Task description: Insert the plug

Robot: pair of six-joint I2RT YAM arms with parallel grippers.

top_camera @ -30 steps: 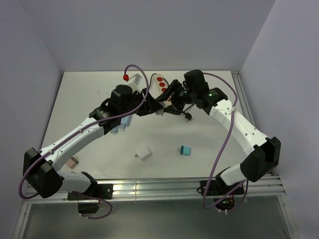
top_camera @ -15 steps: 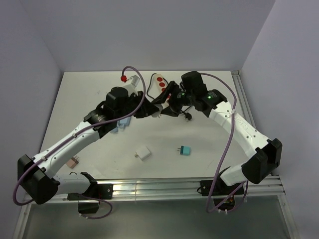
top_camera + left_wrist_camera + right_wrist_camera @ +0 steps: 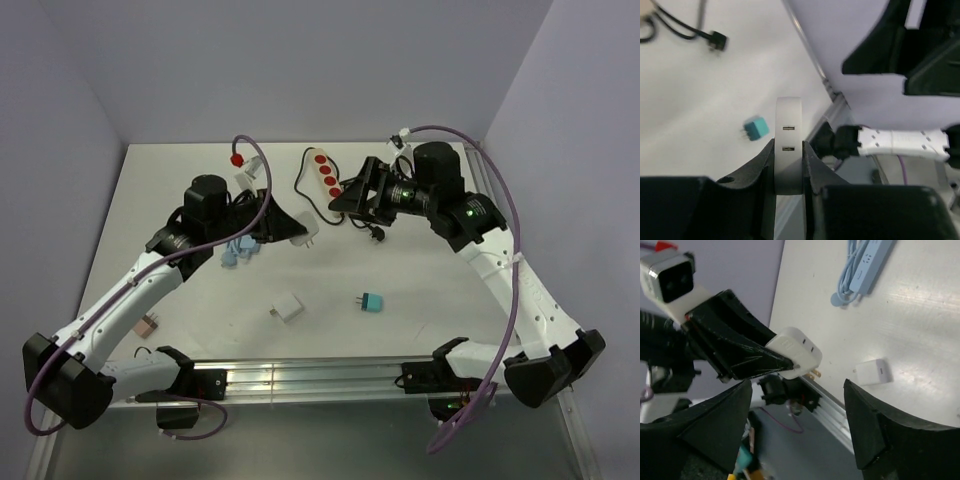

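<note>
My left gripper (image 3: 290, 229) is shut on a white plug adapter (image 3: 304, 235) and holds it above the table, prongs pointing to the front. In the left wrist view the adapter (image 3: 788, 122) sits upright between my fingers (image 3: 761, 162), two slots facing the camera. My right gripper (image 3: 352, 201) is open and empty, just right of the adapter. The right wrist view shows the adapter (image 3: 798, 352) with its brass prongs between the open right gripper (image 3: 797, 386) fingers, farther off. The white power strip (image 3: 323, 170) with red outlets lies at the back, behind both grippers.
A black cord and plug (image 3: 376, 232) trail from the strip. A teal plug (image 3: 371, 302) and a white charger (image 3: 288, 308) lie in front. A light blue power strip (image 3: 240, 250) lies under the left arm. A pink item (image 3: 148, 325) sits at the left.
The two arms have drawn apart. My left gripper has moved back left with the adapter in it. My right arm has swung right, uncovering the power strip.
</note>
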